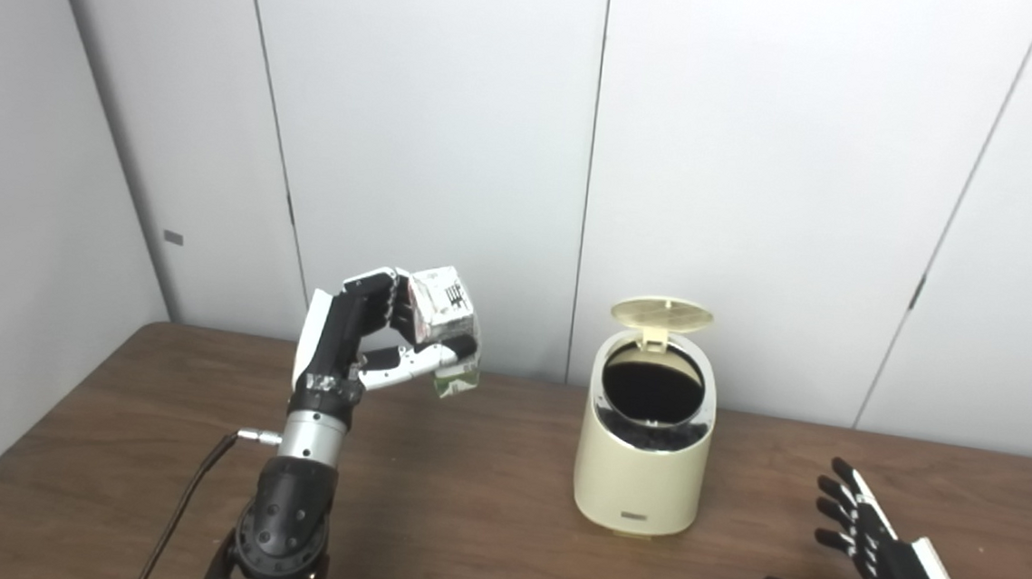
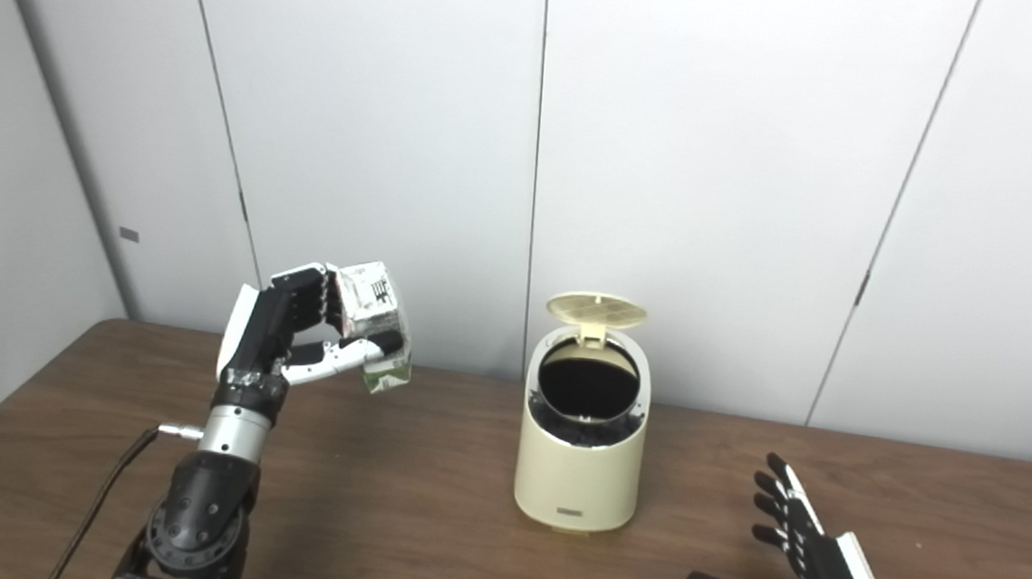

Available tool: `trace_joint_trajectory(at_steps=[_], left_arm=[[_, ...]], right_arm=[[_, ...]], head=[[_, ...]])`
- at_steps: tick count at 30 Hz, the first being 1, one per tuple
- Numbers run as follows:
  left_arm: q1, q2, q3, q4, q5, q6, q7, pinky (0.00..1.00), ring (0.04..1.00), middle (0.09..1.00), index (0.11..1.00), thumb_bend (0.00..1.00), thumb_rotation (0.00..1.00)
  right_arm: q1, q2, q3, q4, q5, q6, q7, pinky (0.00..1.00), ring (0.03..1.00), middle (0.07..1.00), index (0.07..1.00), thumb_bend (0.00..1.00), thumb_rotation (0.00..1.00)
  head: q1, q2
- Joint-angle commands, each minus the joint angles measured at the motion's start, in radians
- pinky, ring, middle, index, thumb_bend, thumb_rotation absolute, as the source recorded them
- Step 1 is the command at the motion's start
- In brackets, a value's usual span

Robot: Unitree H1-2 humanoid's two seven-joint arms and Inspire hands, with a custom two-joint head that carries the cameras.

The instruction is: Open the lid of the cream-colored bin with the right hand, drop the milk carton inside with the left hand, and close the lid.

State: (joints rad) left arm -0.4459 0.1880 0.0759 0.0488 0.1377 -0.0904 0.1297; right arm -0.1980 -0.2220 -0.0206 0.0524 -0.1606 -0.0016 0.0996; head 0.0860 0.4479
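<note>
The cream-colored bin stands on the wooden table, right of centre. Its round lid is flipped up at the back and the dark opening shows. My left hand is raised well above the table, left of the bin, and is shut on the white milk carton; the carton is tilted, with a green edge at its lower end. My right hand is open and empty, low over the table at the front right, apart from the bin.
The wooden table runs to a pale panelled wall behind the bin. A thin cable hangs beside my left forearm. The table's left edge slants along the lower left.
</note>
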Motion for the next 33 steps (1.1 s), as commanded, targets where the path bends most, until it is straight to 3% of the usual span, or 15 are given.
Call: trace_joint_trajectory(at_steps=[1, 7, 13, 17, 33], left_arm=[[-0.073, 0.001, -0.012, -0.03, 0.01, -0.049, -0.006, 0.39, 0.432, 0.471, 0.492, 0.52, 0.0], [-0.1, -0.024, -0.047, -0.015, 0.004, -0.062, -0.04, 0.38, 0.43, 0.476, 0.488, 0.52, 0.0], [-0.103, -0.029, -0.043, -0.013, 0.005, -0.066, -0.05, 0.38, 0.428, 0.474, 0.489, 0.52, 0.0], [-0.156, -0.076, -0.095, 0.049, 0.01, -0.109, -0.07, 0.38, 0.428, 0.473, 0.488, 0.52, 0.0], [-0.195, -0.127, -0.127, 0.101, 0.001, -0.169, -0.105, 0.39, 0.425, 0.472, 0.488, 0.52, 0.0]], right_arm=[[-0.039, -0.01, -0.002, -0.008, -0.005, -0.054, -0.022, 0.8, 0.896, 0.93, 0.965, 0.74, 0.2], [-0.04, -0.004, 0.005, -0.003, -0.013, -0.059, -0.034, 0.79, 0.891, 0.926, 0.959, 0.75, 0.23], [-0.04, -0.004, 0.006, -0.002, -0.014, -0.059, -0.037, 0.79, 0.889, 0.924, 0.958, 0.75, 0.23], [-0.037, 0.008, 0.02, -0.008, -0.023, -0.055, -0.04, 0.78, 0.892, 0.933, 0.966, 0.74, 0.23], [-0.043, 0.027, 0.026, -0.001, -0.034, -0.05, -0.062, 0.73, 0.889, 0.93, 0.961, 0.79, 0.29]], head=[[-0.004, 0.002], [-0.019, 0.004], [-0.019, 0.004], [-0.06, 0.002], [-0.091, 0.01]])
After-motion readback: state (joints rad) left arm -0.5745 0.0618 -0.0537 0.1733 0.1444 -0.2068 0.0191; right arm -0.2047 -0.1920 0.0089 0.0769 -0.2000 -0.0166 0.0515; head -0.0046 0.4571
